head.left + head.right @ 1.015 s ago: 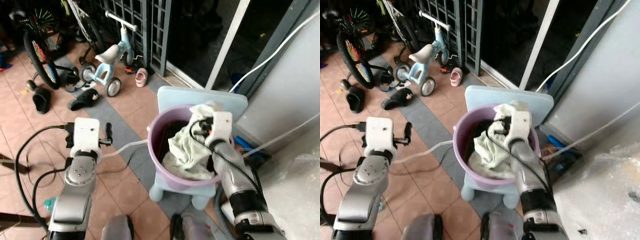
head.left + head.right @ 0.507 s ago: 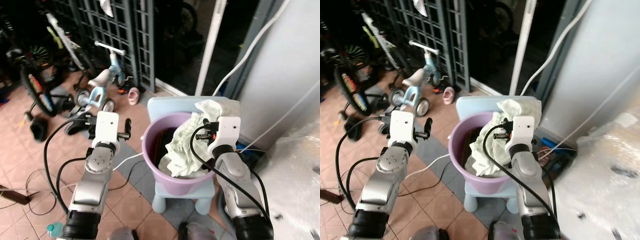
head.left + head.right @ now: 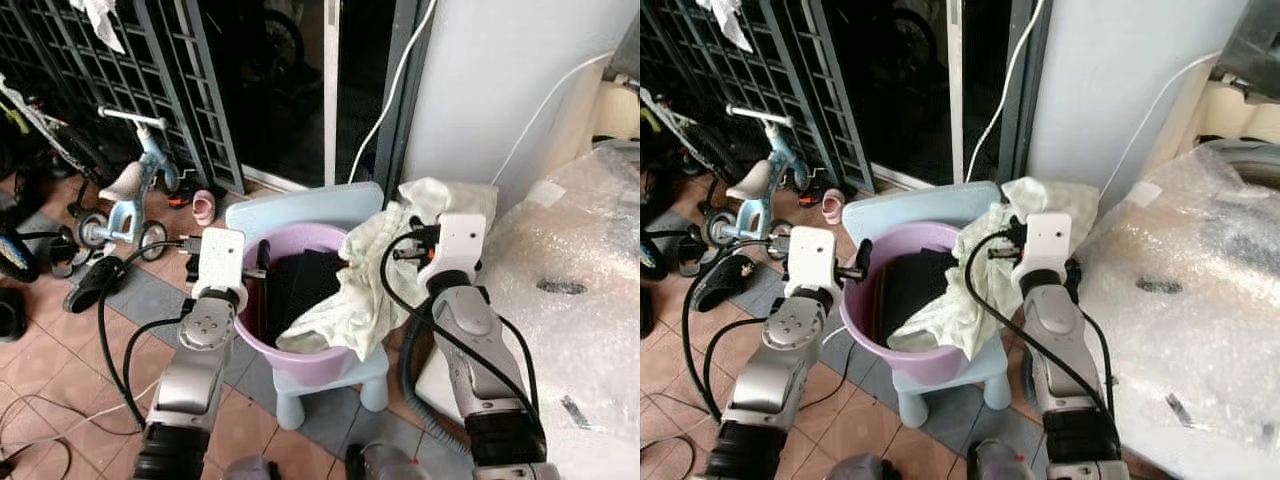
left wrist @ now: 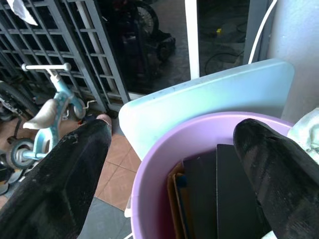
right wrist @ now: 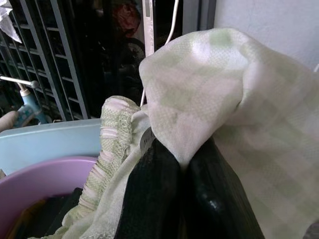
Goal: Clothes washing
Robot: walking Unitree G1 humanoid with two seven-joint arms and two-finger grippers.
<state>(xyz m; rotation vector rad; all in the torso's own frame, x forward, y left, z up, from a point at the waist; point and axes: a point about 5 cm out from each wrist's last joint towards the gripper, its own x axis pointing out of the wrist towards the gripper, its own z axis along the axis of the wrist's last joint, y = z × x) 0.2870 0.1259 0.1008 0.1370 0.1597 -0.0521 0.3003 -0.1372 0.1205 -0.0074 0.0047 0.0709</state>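
Note:
A purple tub [image 3: 300, 355] stands on a pale blue child's chair [image 3: 300, 205], with dark box-like things inside. A pale green checked cloth [image 3: 355, 295] hangs from my right gripper [image 5: 182, 167], which is shut on it above the tub's right rim. The cloth trails down over the rim into the tub. My left gripper [image 4: 169, 149] stands open at the tub's left rim, one black finger [image 4: 60, 179] outside the tub and the other over the dark box-like things.
A surface under bubble wrap [image 3: 570, 290] lies close on the right. A grey wall with white cables [image 3: 480, 90] stands behind. A child's balance bike [image 3: 125, 195], shoes and a black metal gate [image 3: 150, 80] are at the left. Black cables [image 3: 115, 330] lie on the tiled floor.
The view has swung to the right and up. My right gripper has lifted the green cloth higher and rightward, out over the tub's rim. My left gripper has come up to the tub's left rim.

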